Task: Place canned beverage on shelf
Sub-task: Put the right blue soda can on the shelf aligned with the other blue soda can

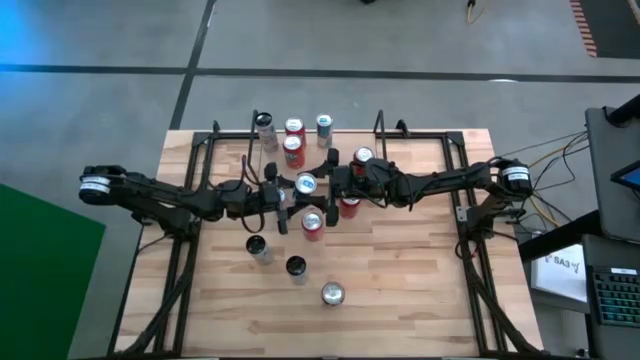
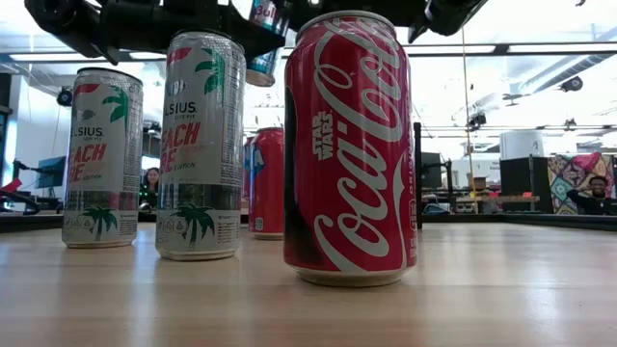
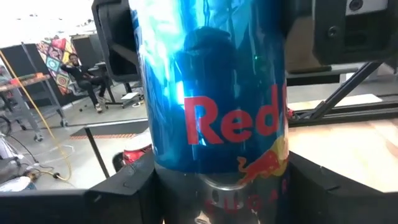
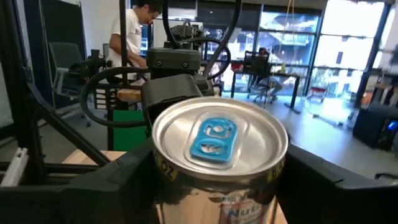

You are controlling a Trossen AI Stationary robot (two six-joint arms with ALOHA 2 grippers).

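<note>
My left tool [image 3: 217, 183] has the blue drink can [image 1: 306, 183] pinched between its fingers. It is lifted clear of the table [image 1: 420, 290], above the middle and a little toward the far edge. My right tool [image 4: 217, 180] is on the same can from the other side. I cannot tell whether it is gripping or only flanking it, so I read this as a hand-over in mid-air.

The shelf [image 1: 380, 122] stands along the table's far edge. About four cans [image 1: 294, 128] look to be on or just beside it, so part of the job seems done. The lifted can has not reached it. I still have to carry it to the far edge, set it upright on the wooden floor and let go.

More cans wait on the table. Some are near the tools, and three [image 1: 296, 266] are toward the near edge.

From table height, a large red cola can [image 2: 350, 145] and two tall white cans [image 2: 201, 145] block the shelf. Only the lower part of the lifted can shows at the top of that view. From above, the arms cover the cans beneath them, and I cannot see which shelf spots are free.
</note>
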